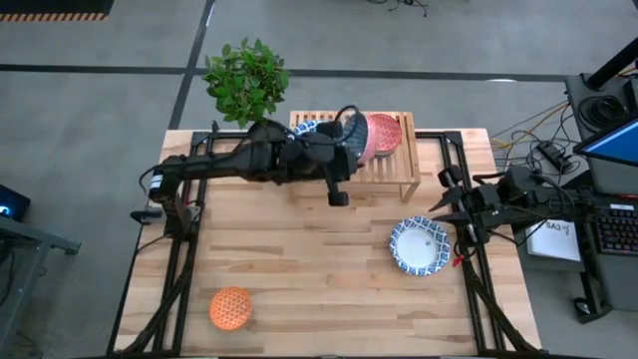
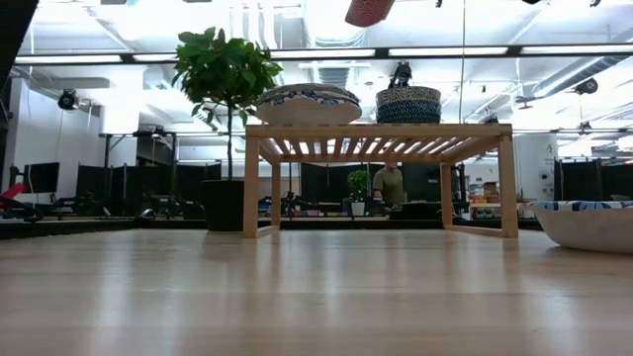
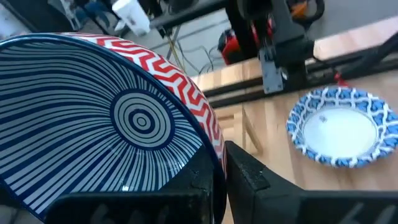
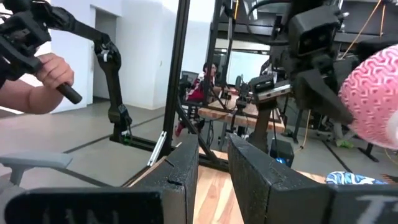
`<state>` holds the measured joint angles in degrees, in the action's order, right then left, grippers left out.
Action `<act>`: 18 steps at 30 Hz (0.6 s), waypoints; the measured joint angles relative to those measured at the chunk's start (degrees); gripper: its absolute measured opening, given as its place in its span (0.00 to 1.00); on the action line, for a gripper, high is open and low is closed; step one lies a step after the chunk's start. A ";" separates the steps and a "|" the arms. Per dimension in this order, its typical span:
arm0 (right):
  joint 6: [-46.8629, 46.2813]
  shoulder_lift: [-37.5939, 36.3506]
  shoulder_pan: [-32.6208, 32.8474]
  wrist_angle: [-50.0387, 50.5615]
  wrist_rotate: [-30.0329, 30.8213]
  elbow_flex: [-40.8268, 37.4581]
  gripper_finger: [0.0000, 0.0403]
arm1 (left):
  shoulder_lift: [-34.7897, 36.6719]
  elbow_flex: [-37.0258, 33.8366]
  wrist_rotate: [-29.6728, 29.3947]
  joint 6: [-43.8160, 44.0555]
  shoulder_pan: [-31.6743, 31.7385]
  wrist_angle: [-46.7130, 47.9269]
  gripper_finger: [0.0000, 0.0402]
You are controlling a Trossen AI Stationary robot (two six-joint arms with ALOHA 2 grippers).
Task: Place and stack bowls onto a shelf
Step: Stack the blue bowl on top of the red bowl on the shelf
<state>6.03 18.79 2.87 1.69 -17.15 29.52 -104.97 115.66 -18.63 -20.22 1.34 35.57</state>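
My left gripper is above the light-wood shelf at the table's far side, shut on a bowl with a red zigzag outside and a blue-striped inside. In the low view this red bowl hangs high over the shelf. On the slats rest an upright blue-white bowl and a dark teal patterned bowl. Another blue-white bowl sits upright on the table at the right, and an orange bowl sits at the near left. My right gripper waits open at the table's right edge. My left gripper pinches the red bowl's rim, one finger on the striped inside and the other finger on the red outside. The bowl is lifted clear above the shelf and tilted steeply, its red outside turned toward the table's right.
A potted plant stands just off the table's far left corner, beside the shelf. Black frame rails run along the table's left and right edges. Bare planks lie between the orange bowl and the blue-white bowl. A person's hand shows beyond the table.
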 joint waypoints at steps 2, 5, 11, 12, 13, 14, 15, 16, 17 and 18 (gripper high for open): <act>0.07 0.00 0.00 -0.03 0.01 0.00 0.19 | 0.00 -0.04 0.31 -0.97 1.20 -1.16 0.01; 0.26 0.00 0.00 0.09 0.02 0.00 0.19 | 0.00 -0.10 0.26 -2.78 2.67 -3.03 0.01; 1.55 0.02 0.00 0.83 0.22 -0.02 0.19 | -1.94 -0.19 4.21 -4.69 5.03 -10.65 0.01; 1.57 -0.01 -0.01 1.03 0.22 -0.02 0.19 | -2.34 -0.17 4.83 -5.38 5.48 -12.05 0.01; 1.59 0.05 0.00 1.13 0.20 -0.04 0.19 | -2.89 -0.08 4.70 -5.94 5.88 -12.30 0.01; 1.55 0.05 0.00 1.06 0.22 -0.04 0.19 | -3.48 0.29 4.65 -6.22 6.27 -12.26 0.01; 1.55 -0.15 0.00 1.11 0.22 -0.04 0.19 | -4.20 0.90 4.67 -6.48 6.62 -12.62 0.01; 1.58 -0.26 -0.01 1.31 0.22 -0.04 0.19 | -5.13 1.76 4.67 -6.73 6.96 -12.87 0.01; 1.61 -0.29 0.00 1.28 0.22 -0.04 0.19 | -5.95 2.69 4.60 -6.78 7.31 -12.49 0.01; 1.61 -0.40 0.00 1.28 0.22 -0.04 0.19 | -6.89 3.62 4.63 -6.77 7.59 -11.61 0.01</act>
<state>7.64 18.39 2.87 2.98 -16.93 29.47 -111.85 119.27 -14.00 -27.00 8.93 23.96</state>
